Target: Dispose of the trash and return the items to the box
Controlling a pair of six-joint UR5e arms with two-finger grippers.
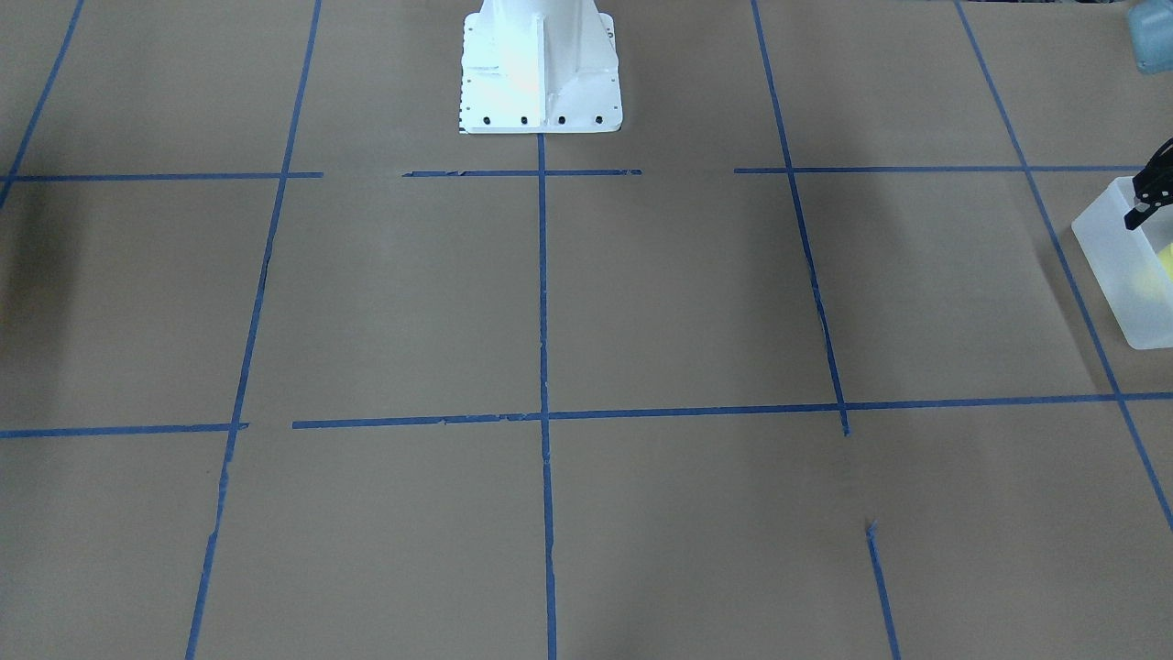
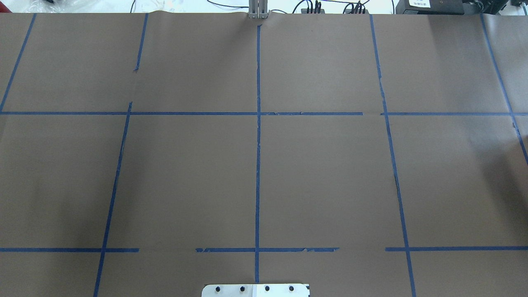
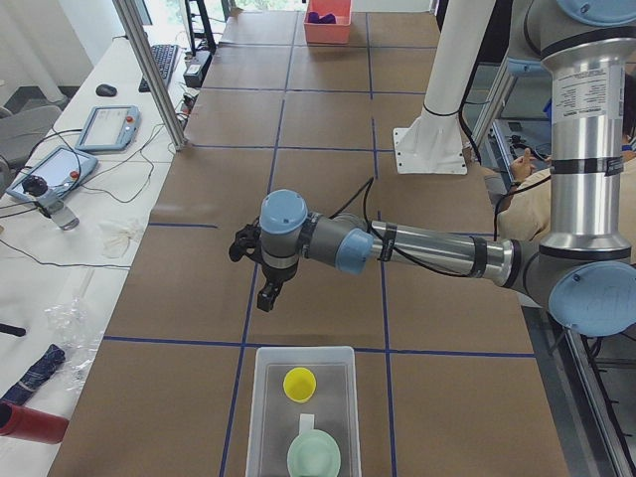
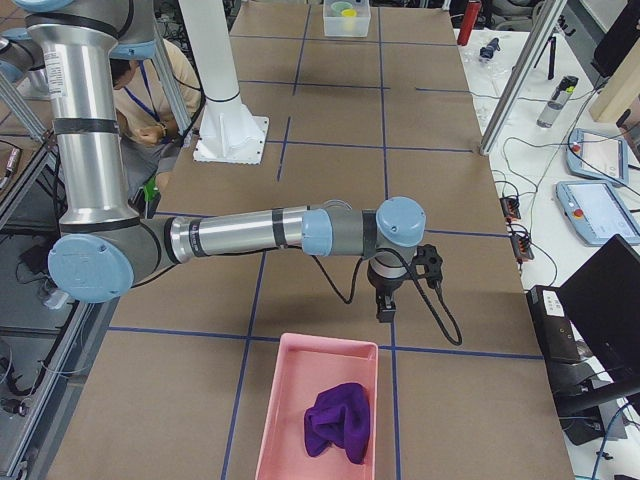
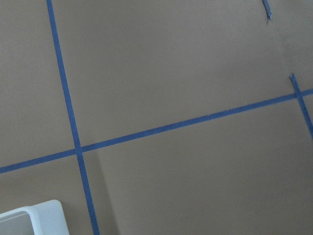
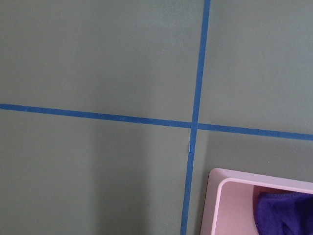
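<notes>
The frosted-white box point(image 3: 303, 412) stands at the table's left end. The yellow cup point(image 3: 299, 383) and the mint-green bowl point(image 3: 314, 455) lie inside it. The box also shows at the right edge of the front-facing view point(image 1: 1123, 266), and its corner shows in the left wrist view point(image 5: 34, 220). My left gripper point(image 3: 268, 293) hangs above the table just beside the box, with nothing seen in it. Its tip shows over the box rim in the front-facing view point(image 1: 1145, 202). I cannot tell whether it is open or shut. My right gripper point(image 4: 385, 305) hangs beside a pink bin; its state cannot be told either.
The pink bin point(image 4: 320, 410) at the table's right end holds a purple cloth point(image 4: 340, 420); its corner shows in the right wrist view point(image 6: 244, 196). The white robot base point(image 1: 541, 69) stands mid-table. A person point(image 4: 150, 90) sits behind the robot.
</notes>
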